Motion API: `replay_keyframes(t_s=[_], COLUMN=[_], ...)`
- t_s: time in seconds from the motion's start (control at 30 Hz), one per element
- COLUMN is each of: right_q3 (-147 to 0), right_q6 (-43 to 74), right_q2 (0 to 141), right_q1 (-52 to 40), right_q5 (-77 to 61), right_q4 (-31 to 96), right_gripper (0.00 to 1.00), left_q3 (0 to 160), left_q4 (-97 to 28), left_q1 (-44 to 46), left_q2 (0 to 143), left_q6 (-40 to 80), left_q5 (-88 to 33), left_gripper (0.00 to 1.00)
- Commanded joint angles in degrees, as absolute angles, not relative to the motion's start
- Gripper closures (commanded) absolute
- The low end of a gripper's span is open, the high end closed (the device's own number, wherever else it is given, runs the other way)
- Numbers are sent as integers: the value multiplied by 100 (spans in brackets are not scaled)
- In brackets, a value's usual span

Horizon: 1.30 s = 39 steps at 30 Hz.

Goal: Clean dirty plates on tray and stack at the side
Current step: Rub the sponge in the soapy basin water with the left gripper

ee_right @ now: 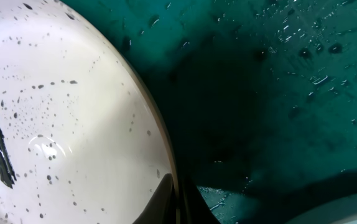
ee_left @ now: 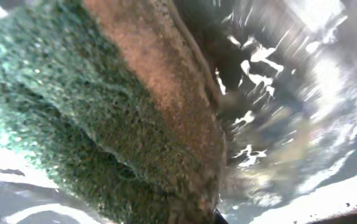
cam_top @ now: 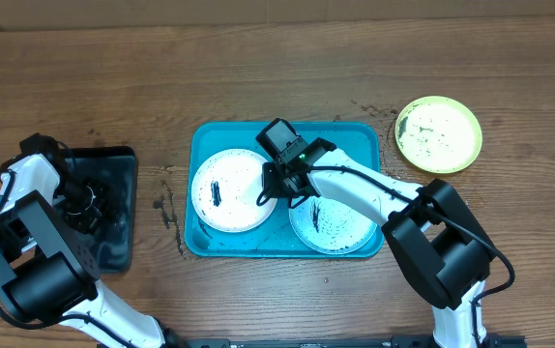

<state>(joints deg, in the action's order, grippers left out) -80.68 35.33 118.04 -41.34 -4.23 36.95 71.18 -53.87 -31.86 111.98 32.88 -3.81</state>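
Reading the right wrist view: the right pincer (ee_right: 178, 202) is narrowed on the rim of the left plate (ee_right: 54, 112), one finger on its speckled white face, the other outside over the wet tray (ee_right: 278, 93). A black smear marks the plate's left part. The left wrist view is filled by a green-and-brown sponge (ee_left: 91, 112) above the wet black tray (ee_left: 278, 93). The left pincer (cam_top: 86, 201) grips it. Only the overhead shows more than the edge of the right plate (cam_top: 340, 227) in the tray, and the yellow plate (cam_top: 438, 133) apart on the bench (cam_top: 258, 58).
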Motion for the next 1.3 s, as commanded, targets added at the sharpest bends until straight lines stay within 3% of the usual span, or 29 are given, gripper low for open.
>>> replay_keyframes(t_s=[0.0, 0.03, 0.07, 0.1, 0.13, 0.17, 0.53, 0.57, 0.63, 0.67, 0.73, 0.77, 0.83, 1.27], right_q3=[-8176, -8176, -8176, -8176, -8176, -8176, -8176, -8176, -8176, -8176, -8176, -8176, -8176, -8176], right_q6=[3535, 3535, 3535, 3535, 3535, 3535, 3535, 3535, 3535, 3535, 3535, 3535, 3535, 3535], right_q2=[11865, 11865, 11865, 11865, 11865, 11865, 11865, 11865, 11865, 11865, 11865, 11865, 11865, 11865], right_q1=[-4163, -4160, -4160, -4163, -4163, -4163, -4160, -4160, -4160, -4160, -4160, -4160, -4160, -4160], right_q5=[-344, -344, -344, -344, -344, -342, -342, -342, -342, -342, -342, -342, -342, -344], right_q4=[3673, 3673, 3673, 3673, 3673, 3673, 3664, 3656, 3653, 3656, 3658, 3660, 3669, 3673], right_gripper=[96, 96, 96, 96, 96, 96, 96, 96, 96, 96, 96, 96, 96, 96], left_q3=[6947, 6947, 6947, 6947, 6947, 6947, 6947, 6947, 6947, 6947, 6954, 7002, 7091, 8932], left_q4=[-5216, -5190, -5153, -5127, -5085, -5022, -4580, -4580, -4582, -4582, -4582, -4641, -4746, -6678], left_q1=[-3148, -3148, -3148, -3148, -3148, -3148, -3148, -3148, -3148, -3148, -3148, -3148, -3148, -3148], left_q2=[11432, 11434, 11434, 11434, 11432, 11434, 11434, 11432, 11432, 11432, 11432, 11430, 11430, 11089], left_q6=[3301, 3301, 3301, 3301, 3301, 3299, 3301, 3301, 3299, 3299, 3295, 3271, 3251, 3081], left_q5=[-3, 60, 119, 156, 178, 196, 209, 209, 209, 213, 220, 257, 255, 54], left_gripper=[83, 74, 55, 25, 7, 0, 0, 5, 26, 44, 62, 81, 95, 96])
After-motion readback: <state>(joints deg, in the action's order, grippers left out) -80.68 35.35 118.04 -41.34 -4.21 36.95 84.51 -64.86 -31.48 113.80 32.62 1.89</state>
